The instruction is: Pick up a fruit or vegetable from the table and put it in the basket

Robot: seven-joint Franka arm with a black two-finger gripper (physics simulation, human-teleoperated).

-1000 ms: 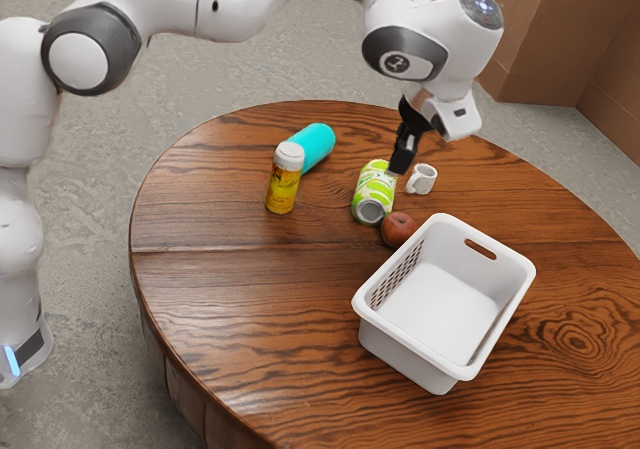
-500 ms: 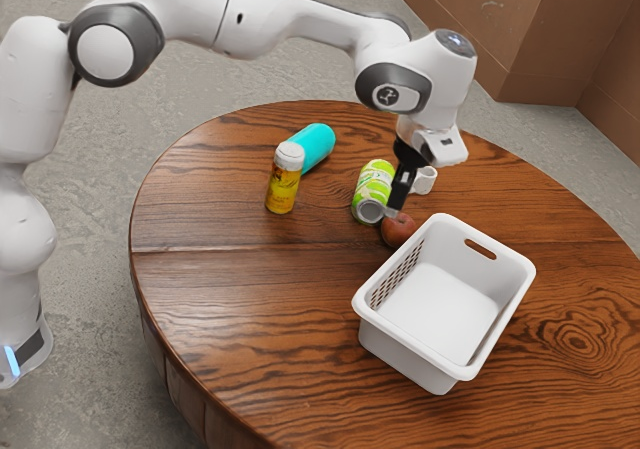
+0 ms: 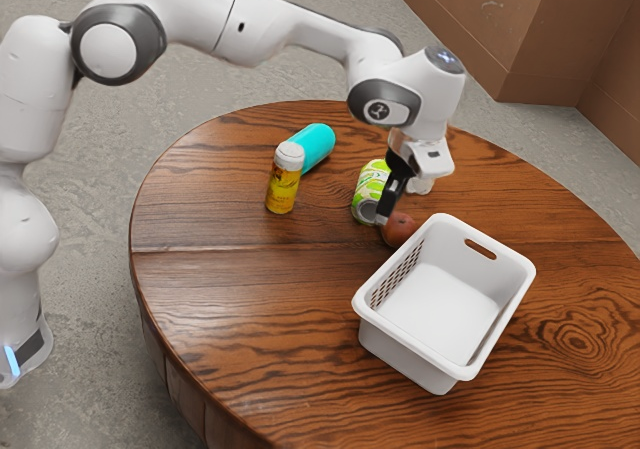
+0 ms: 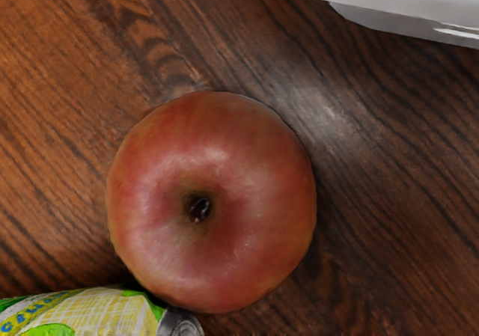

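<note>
The white basket [image 3: 405,354] is closest. Behind it, the red apple [image 3: 403,230] sits on the table [image 3: 220,289], under the gripper [image 3: 384,217]. I can't tell if the gripper is wide or narrow. The green can [image 3: 371,181] lies beside the apple, maybe touching.

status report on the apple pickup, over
Gripper low over the apple; apple on the table, outside the basket; green-and-white can lying right by the apple, could crowd the grasp.

Brown boxy shapes [image 3: 560,29] stand on mottled grey floor [image 3: 250,79].
</note>
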